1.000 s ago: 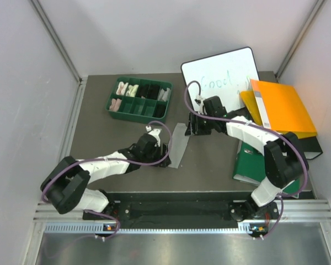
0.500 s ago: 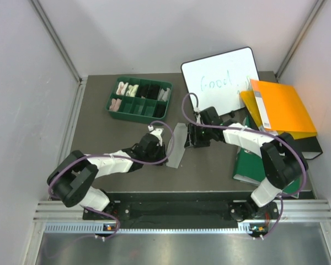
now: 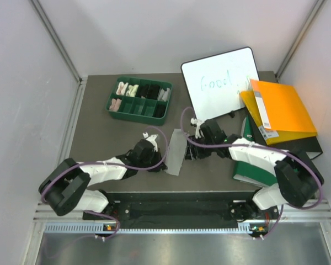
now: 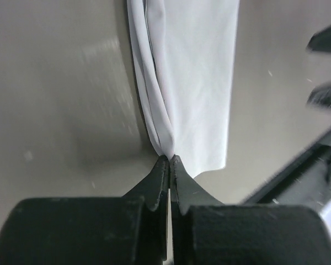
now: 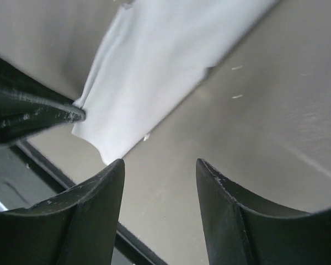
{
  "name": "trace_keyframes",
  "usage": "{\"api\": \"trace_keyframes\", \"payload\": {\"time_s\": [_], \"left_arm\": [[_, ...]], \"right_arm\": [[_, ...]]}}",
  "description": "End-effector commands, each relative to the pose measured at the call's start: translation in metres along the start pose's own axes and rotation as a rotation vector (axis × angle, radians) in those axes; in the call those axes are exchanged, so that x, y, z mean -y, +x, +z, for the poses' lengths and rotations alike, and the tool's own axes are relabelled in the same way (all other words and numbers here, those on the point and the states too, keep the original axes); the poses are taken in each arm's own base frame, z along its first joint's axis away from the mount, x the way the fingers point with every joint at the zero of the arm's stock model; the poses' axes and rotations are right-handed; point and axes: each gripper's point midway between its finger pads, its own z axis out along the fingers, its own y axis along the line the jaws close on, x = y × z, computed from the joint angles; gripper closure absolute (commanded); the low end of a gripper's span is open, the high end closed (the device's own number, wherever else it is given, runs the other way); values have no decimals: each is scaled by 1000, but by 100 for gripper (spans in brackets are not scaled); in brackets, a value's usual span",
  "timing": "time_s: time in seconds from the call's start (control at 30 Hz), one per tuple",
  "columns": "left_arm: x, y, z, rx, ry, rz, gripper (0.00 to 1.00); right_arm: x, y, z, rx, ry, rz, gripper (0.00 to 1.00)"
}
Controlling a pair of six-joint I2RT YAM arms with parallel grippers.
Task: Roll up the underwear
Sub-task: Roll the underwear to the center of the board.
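Underwear: we see the light grey underwear (image 3: 176, 152) folded into a long narrow strip. It lies flat on the table (image 3: 99, 138), on the near side of the green tray (image 3: 137, 114) and just past its right end.
Left gripper: we find the left gripper (image 4: 169, 165) nearer than the tray's right end, fingers pressed together with the strip's near left edge pinched between the tips.
Right gripper: the right gripper (image 5: 160, 171) hangs further right of the tray than the strip, fingers wide, nothing between them.
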Motion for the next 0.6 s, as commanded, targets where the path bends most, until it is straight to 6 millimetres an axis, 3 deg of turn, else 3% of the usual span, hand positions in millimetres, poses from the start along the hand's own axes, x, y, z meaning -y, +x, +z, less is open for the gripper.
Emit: {"api": "trace_keyframes", "payload": {"time_s": [0.0, 0.03, 0.1, 0.17, 0.2, 0.27, 0.3, 0.57], "left_arm": [[18, 10, -18, -30, 66, -163, 100], [16, 14, -21, -49, 52, -184, 100], [17, 15, -26, -52, 38, -233, 100], [19, 13, -30, -51, 37, -260, 100], [17, 16, -32, -70, 19, -296, 100], [20, 17, -34, -91, 25, -323, 100], [20, 15, -34, -92, 26, -354, 100], [11, 20, -39, -169, 81, -537, 100]], "right_arm": [[-37, -8, -9, 147, -65, -216, 45], [-37, -3, -11, 166, -58, -242, 45], [-60, -1, -11, 237, -105, -318, 45], [-63, 5, -9, 283, -85, -382, 45], [-77, 7, -8, 315, -114, -420, 44], [-79, 15, -2, 317, -118, -447, 43], [-91, 19, -1, 323, -150, -468, 43], [-110, 27, 12, 363, -67, -561, 42]]}}
